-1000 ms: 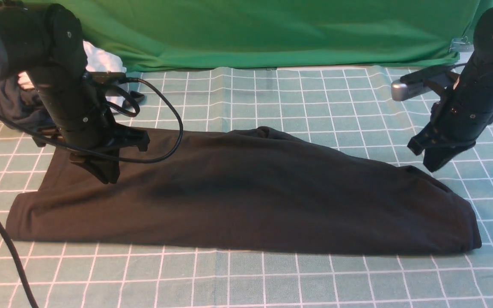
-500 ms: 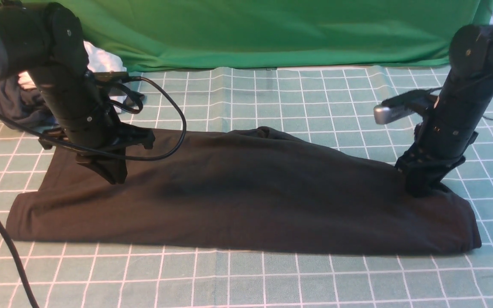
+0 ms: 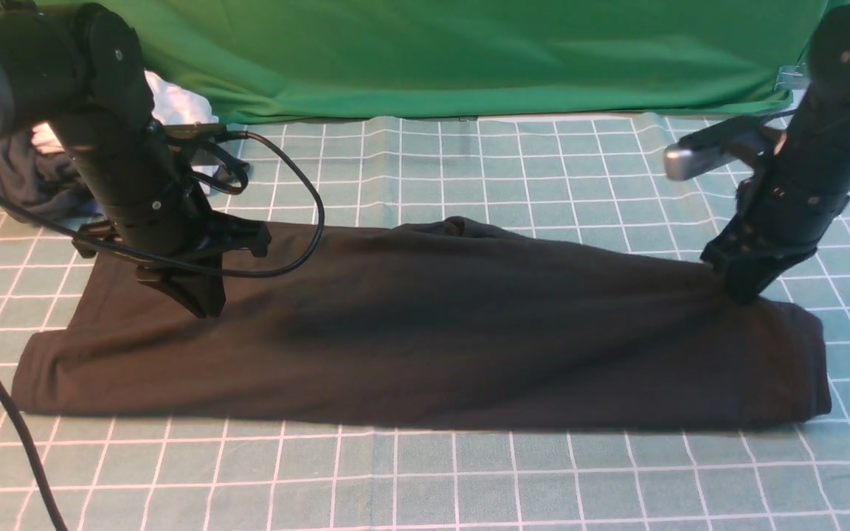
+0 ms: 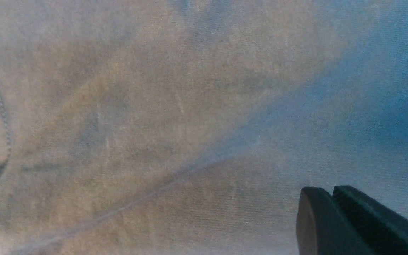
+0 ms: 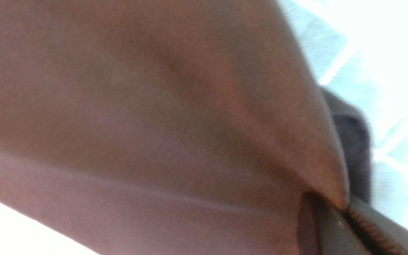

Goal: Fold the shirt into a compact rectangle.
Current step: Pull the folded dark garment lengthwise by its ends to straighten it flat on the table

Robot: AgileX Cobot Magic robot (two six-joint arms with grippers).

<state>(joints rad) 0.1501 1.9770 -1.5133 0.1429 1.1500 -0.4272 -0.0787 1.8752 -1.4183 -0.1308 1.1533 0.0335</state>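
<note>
Black-brown shirt [image 3: 425,332], long folded band, right end tented

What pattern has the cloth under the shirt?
The cloth is teal with a white grid; front view best.

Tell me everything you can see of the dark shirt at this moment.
The shirt is black-brown soft knit, folded into a long band lying across the green gridded cloth. Its near edge is straight and its far edge is humped mid-way. No print or tag shows. The right gripper, shut, pinches fabric near its right end into a small peak. The left gripper, shut and empty, points at its left part; contact is unclear.
</note>
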